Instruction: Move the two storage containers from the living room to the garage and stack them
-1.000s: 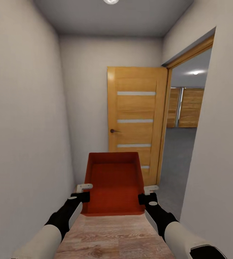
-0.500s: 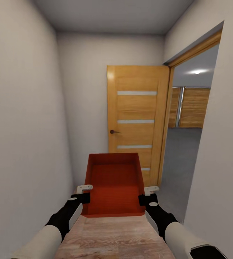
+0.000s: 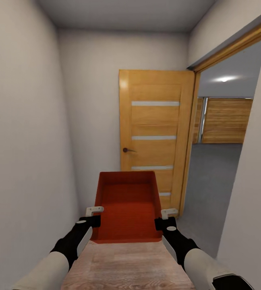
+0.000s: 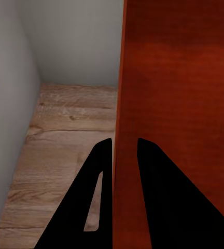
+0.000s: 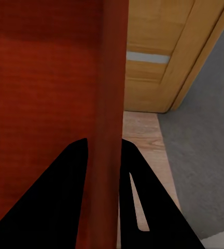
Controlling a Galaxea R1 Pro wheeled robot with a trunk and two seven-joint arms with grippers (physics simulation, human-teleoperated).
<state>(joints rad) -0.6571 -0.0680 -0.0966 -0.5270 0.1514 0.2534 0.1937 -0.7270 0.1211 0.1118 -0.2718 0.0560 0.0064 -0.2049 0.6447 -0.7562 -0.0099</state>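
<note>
One red-orange open-top storage container is held out in front of me over the wood floor. My left gripper is shut on its left wall and my right gripper is shut on its right wall. In the left wrist view the container wall stands between the dark fingers. The right wrist view shows the opposite wall clamped the same way. Through the doorway on the right, the garage's dark grey floor is visible.
I am in a narrow hallway with white walls close on both sides. An orange door stands open ahead, against the far wall. The doorway frame opens to the right. Wooden panels line the far garage wall.
The whole view has shifted: the camera has moved forward, so the door and doorway look nearer and more of the garage shows. The container and both grippers keep their place in the view.
</note>
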